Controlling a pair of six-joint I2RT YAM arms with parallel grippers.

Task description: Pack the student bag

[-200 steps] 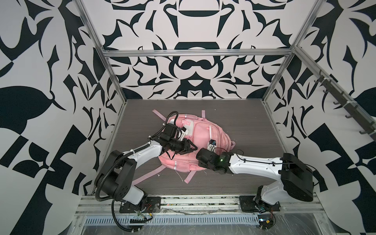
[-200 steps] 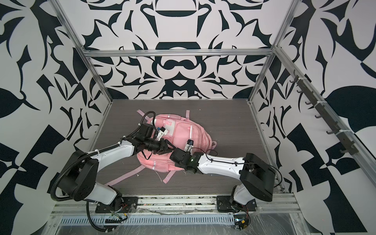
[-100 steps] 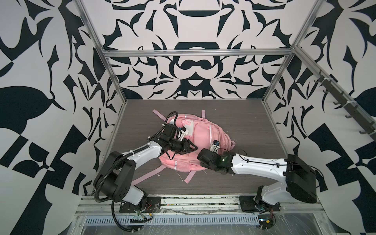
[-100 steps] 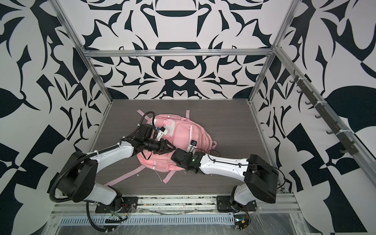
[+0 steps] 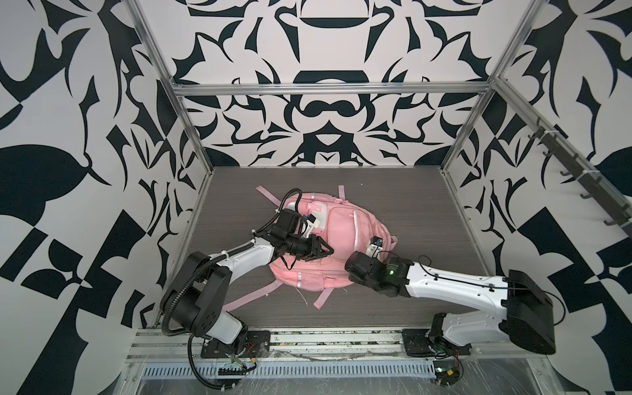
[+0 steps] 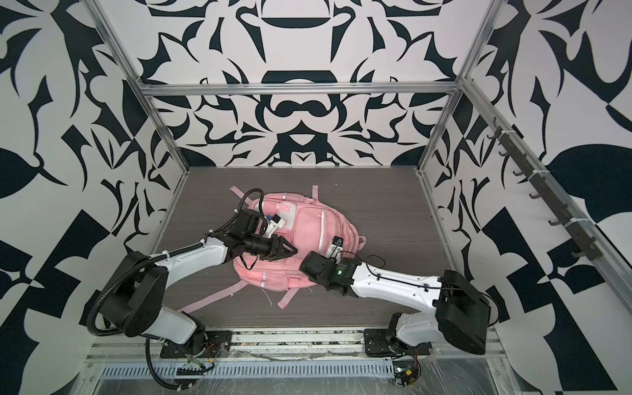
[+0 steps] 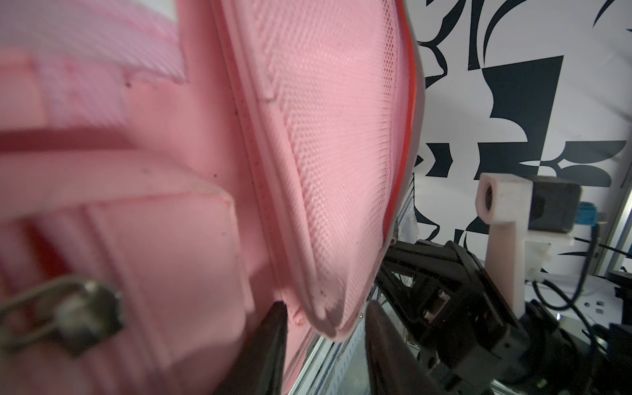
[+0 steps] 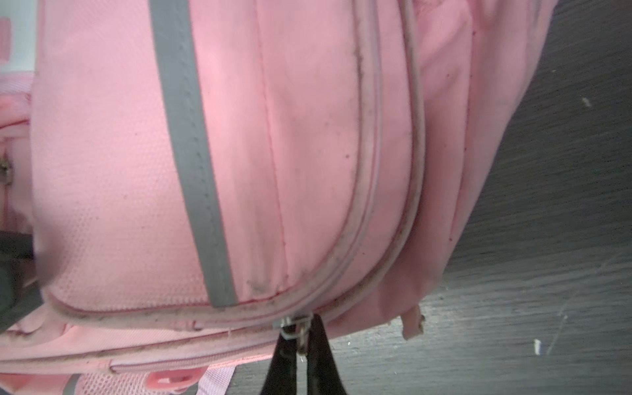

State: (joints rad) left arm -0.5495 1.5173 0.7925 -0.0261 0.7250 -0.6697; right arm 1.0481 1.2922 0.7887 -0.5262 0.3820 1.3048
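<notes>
The student bag is coloured pink throughout and crossed by grey strips; its zip pull is silver. The right pincer is finished black. The table is grained dark grey, and the walls are patterned black on white.

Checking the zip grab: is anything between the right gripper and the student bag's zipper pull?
Nothing visible: the right gripper is shut directly on the metal zipper pull at the student bag seam.
</notes>
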